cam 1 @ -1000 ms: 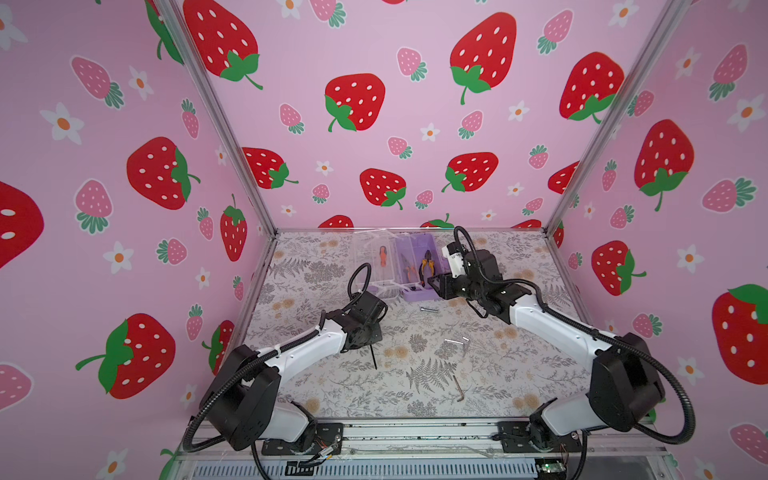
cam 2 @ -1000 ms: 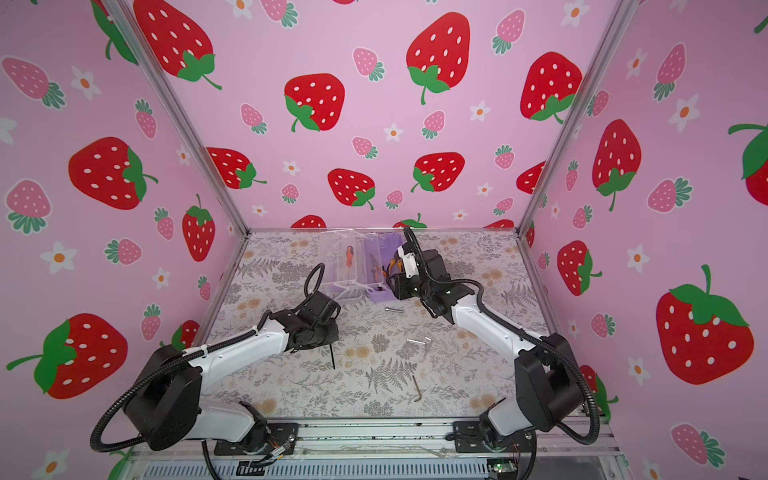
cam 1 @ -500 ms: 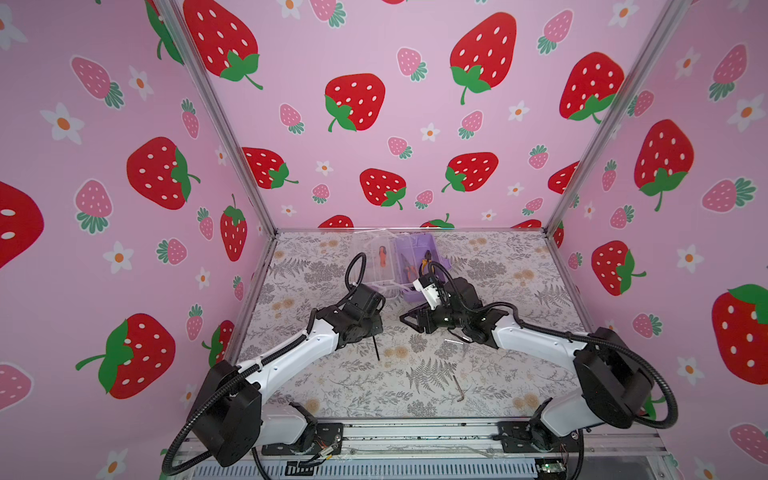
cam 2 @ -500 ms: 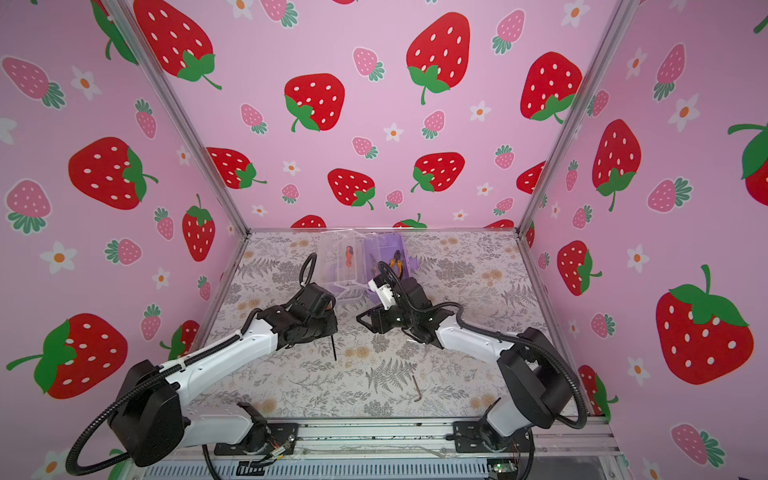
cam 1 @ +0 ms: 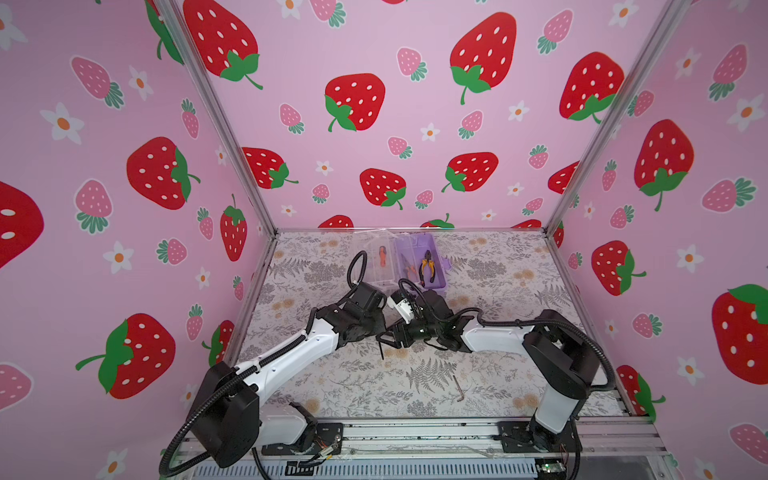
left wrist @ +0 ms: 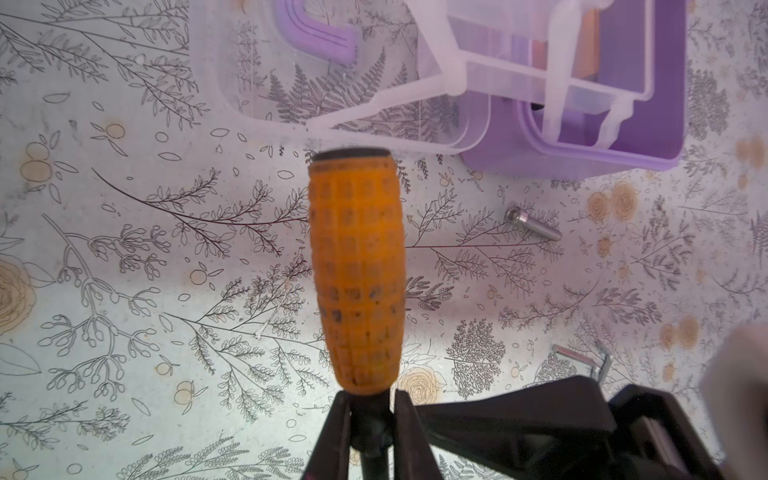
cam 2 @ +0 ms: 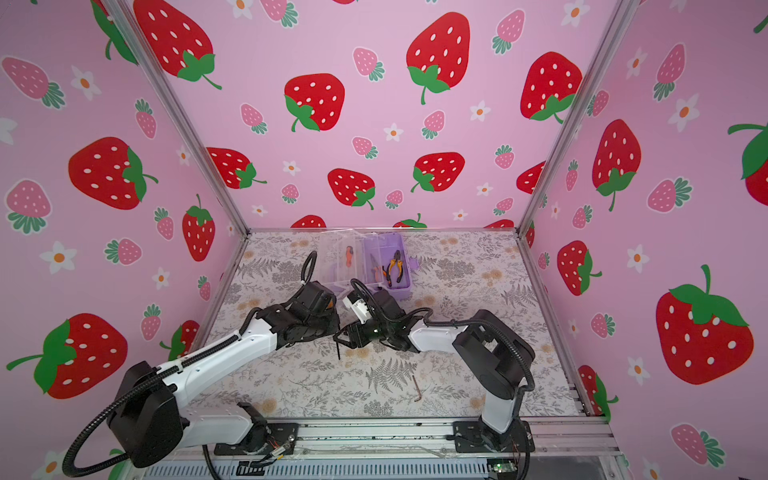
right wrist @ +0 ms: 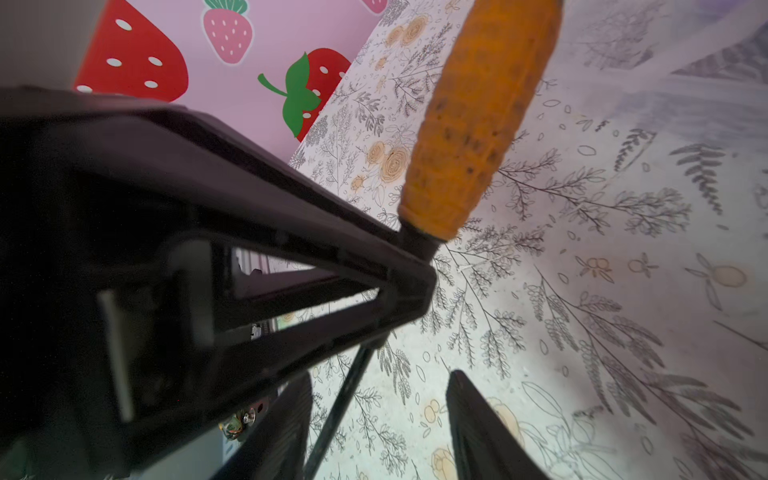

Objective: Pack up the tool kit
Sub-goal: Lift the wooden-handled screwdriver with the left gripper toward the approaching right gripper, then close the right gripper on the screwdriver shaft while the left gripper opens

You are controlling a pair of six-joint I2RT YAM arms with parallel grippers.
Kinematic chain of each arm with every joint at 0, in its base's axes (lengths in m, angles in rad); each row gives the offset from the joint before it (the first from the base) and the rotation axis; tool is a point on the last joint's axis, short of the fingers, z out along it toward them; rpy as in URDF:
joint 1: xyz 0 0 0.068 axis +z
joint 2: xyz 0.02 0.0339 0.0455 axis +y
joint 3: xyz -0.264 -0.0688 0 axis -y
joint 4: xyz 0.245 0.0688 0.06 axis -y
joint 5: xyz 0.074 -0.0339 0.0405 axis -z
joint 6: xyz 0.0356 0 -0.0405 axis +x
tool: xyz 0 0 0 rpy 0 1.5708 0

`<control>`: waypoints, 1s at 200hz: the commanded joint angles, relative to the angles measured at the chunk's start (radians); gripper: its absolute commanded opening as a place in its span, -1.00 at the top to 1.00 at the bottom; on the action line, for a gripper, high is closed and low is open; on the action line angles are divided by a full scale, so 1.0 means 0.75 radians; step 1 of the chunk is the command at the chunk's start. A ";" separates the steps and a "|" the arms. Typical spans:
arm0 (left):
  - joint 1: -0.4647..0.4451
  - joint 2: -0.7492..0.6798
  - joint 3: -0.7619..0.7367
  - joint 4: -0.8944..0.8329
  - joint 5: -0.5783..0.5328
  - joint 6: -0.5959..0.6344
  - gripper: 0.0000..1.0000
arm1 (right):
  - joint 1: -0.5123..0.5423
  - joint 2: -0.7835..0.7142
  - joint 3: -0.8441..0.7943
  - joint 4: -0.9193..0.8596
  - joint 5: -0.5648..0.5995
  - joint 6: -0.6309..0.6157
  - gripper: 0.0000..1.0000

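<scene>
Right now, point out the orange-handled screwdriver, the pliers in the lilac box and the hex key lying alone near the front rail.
orange-handled screwdriver [left wrist: 357, 274]: left wrist view, middle of its ribbed handle.
pliers [cam 1: 427, 262]: a top view, where the handles meet.
hex key [cam 1: 457, 388]: a top view, midway along its long arm.

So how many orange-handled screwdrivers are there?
2. One orange-handled screwdriver is clamped in the left gripper, shaft pointing down; a smaller screwdriver lies in the clear plastic lid of the lilac plastic box. Others may be hidden.

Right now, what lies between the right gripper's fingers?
The thin dark shaft of the screwdriver passes between the right gripper's spread fingers, seen in the right wrist view. The left gripper clamps its neck beside the orange handle.
</scene>
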 commanded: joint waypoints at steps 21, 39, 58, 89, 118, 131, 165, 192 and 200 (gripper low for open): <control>-0.005 -0.019 0.017 0.021 0.006 -0.022 1.00 | 0.031 0.067 0.084 0.079 0.006 0.051 0.58; -0.005 -0.023 0.020 0.032 0.012 -0.016 1.00 | 0.032 0.075 0.091 0.081 0.018 0.058 0.74; -0.005 -0.030 0.033 0.042 0.008 -0.007 1.00 | 0.031 0.061 0.093 0.061 0.050 0.047 0.88; -0.001 -0.051 0.088 0.049 -0.023 0.032 0.35 | 0.022 0.023 0.118 -0.016 0.089 0.010 1.00; 0.003 -0.123 0.130 0.055 -0.115 0.077 -0.68 | -0.027 -0.029 0.180 -0.168 0.154 -0.066 1.00; 0.006 -0.178 0.139 0.043 -0.170 0.096 -0.96 | -0.063 -0.054 0.215 -0.250 0.199 -0.108 1.00; 0.027 -0.323 0.116 0.003 -0.306 0.165 -0.98 | -0.195 -0.092 0.336 -0.410 0.265 -0.200 1.00; 0.058 -0.391 0.045 -0.046 -0.330 0.167 -0.98 | -0.288 -0.074 0.472 -0.500 0.359 -0.267 1.00; 0.070 -0.408 0.017 -0.046 -0.323 0.162 -0.98 | -0.310 -0.051 0.517 -0.534 0.398 -0.271 1.00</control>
